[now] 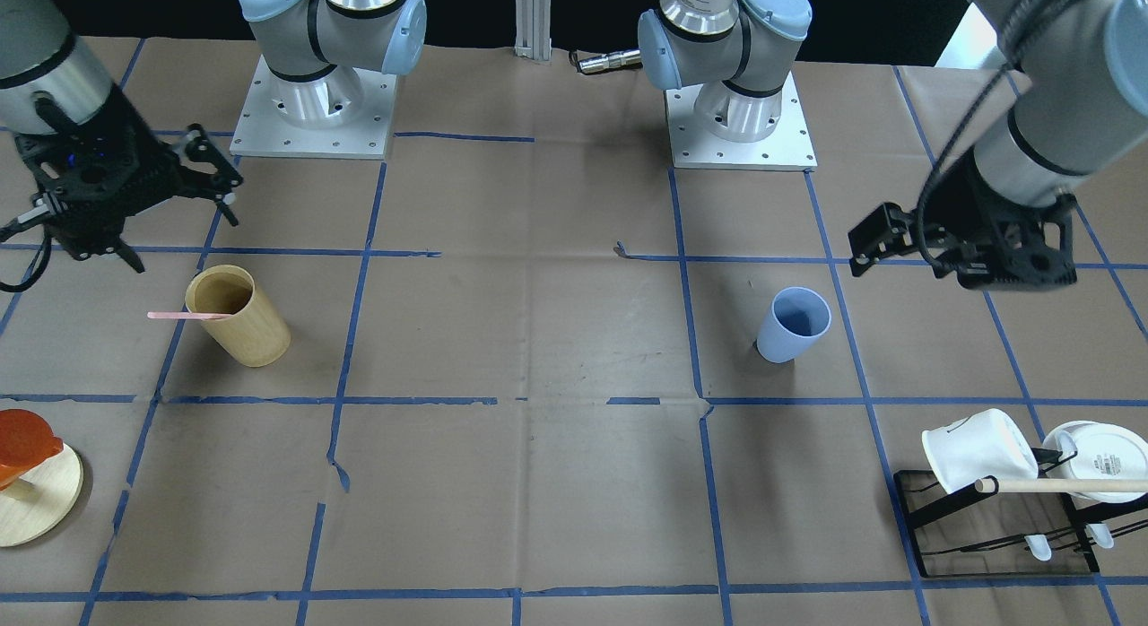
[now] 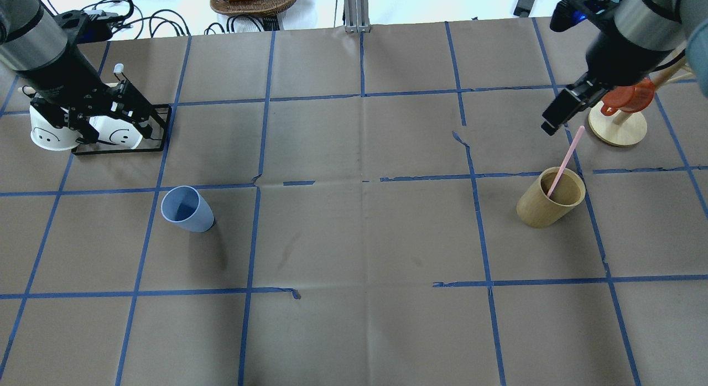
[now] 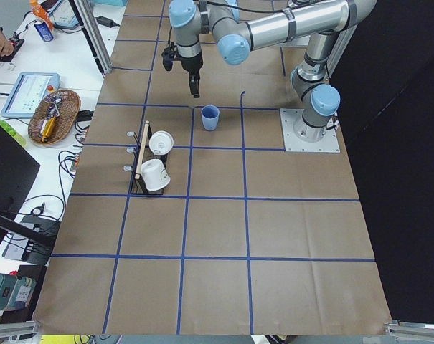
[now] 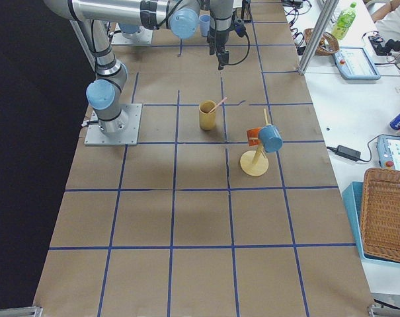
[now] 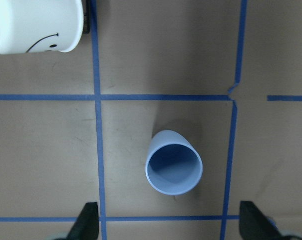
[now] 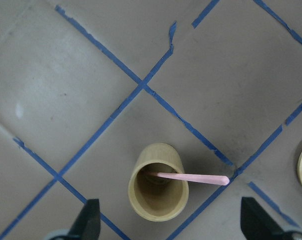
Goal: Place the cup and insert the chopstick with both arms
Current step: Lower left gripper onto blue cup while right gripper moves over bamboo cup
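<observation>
The light blue cup (image 2: 186, 209) stands upright on the brown paper, left of centre, and shows from above in the left wrist view (image 5: 173, 169) and in the front view (image 1: 793, 325). My left gripper (image 5: 170, 222) is open and empty, above and just behind the cup, near the mug rack (image 2: 119, 129). The pink chopstick (image 2: 567, 156) leans in a tan wooden cylinder (image 2: 547, 201), its upper end sticking out over the rim (image 6: 190, 177). My right gripper (image 6: 171, 222) is open and empty, high above the cylinder, beyond the chopstick's top end (image 2: 558, 112).
A black mug rack (image 1: 933, 509) with two white mugs (image 1: 978, 447) and a beige rod (image 1: 1058, 485) stands behind the cup. A round wooden stand (image 2: 617, 126) with an orange cup (image 2: 628, 98) stands beside the right gripper. The arm bases (image 1: 314, 106) are at the robot's edge.
</observation>
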`<move>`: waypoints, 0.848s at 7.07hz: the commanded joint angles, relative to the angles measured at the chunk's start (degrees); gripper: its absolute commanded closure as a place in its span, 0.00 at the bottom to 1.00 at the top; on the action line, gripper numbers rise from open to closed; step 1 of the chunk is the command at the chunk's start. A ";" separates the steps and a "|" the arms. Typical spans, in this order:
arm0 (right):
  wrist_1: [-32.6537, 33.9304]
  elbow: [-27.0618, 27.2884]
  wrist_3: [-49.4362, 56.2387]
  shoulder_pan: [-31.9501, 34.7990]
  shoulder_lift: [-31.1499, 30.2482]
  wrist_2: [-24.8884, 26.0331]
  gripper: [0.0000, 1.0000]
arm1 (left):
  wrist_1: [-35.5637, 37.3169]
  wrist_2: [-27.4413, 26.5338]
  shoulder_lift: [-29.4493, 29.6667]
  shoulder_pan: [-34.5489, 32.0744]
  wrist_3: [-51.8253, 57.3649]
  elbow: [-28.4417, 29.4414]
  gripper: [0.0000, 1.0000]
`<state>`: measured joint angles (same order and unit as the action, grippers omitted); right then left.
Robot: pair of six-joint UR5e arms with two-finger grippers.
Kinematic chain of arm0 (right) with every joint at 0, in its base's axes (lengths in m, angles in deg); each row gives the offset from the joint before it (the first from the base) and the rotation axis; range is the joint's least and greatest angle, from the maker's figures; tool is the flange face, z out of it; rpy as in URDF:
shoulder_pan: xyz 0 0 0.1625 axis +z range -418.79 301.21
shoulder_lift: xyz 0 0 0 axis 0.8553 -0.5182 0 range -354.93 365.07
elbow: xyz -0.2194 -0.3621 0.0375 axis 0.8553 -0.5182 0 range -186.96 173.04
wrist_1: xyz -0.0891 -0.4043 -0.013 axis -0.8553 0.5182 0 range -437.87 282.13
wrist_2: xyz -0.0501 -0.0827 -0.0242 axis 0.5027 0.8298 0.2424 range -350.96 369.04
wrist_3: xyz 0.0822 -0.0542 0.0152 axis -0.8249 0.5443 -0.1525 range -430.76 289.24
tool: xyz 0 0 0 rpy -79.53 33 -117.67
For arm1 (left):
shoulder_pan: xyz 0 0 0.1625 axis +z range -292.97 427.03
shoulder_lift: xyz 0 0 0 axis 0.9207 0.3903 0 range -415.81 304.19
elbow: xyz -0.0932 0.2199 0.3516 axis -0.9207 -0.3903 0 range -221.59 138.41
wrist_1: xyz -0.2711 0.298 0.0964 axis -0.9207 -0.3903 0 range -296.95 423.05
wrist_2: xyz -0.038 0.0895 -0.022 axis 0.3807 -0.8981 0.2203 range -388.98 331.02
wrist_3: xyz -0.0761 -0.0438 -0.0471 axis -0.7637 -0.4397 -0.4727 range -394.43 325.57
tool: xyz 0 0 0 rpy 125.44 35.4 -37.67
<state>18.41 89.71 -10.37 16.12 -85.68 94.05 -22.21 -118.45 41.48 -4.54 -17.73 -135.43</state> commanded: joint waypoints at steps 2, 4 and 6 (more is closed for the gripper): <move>7.03 1.59 32.87 -4.06 3.98 -6.86 0.00 | 14.19 0.26 3.43 1.08 0.00 -12.91 0.00; 7.44 2.30 54.10 -4.50 5.76 -5.64 0.00 | 16.62 0.00 5.97 1.26 0.09 -14.89 0.00; 7.61 2.30 63.42 -4.51 8.47 -3.10 0.00 | 15.12 -0.18 5.36 1.26 0.09 -15.76 0.00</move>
<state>25.96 91.96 46.85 11.66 -79.03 89.88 -6.67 -118.54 46.69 -3.30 -17.62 -150.78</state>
